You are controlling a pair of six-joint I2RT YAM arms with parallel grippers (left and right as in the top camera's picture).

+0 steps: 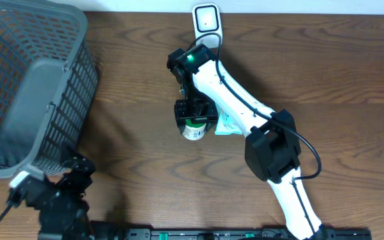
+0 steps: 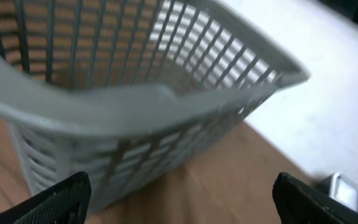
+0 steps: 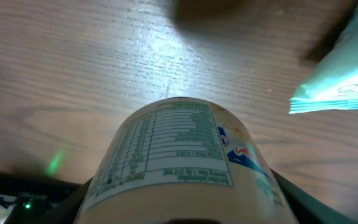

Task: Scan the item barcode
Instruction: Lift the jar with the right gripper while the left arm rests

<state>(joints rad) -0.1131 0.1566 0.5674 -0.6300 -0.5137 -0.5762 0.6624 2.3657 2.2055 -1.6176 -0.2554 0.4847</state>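
Note:
The item is a cream-coloured canister [image 1: 193, 129] with a green-rimmed end, held at the middle of the table. My right gripper [image 1: 193, 115] is shut on it. In the right wrist view the canister [image 3: 179, 155] fills the space between the dark fingers [image 3: 291, 196], and its nutrition table faces the camera. No barcode shows on the visible side. A white scanner [image 1: 206, 19] stands at the table's far edge, beyond the right arm. My left gripper [image 1: 79, 164] hangs at the near left, open with nothing between its fingers [image 2: 67, 198].
A grey mesh basket [image 1: 35, 87] fills the left side, close in front of the left gripper [image 2: 182, 190], with its wall [image 2: 135, 118] seen near. A pale green packet [image 1: 227, 124] lies just right of the canister, also visible as the packet [image 3: 340, 74] from the right wrist.

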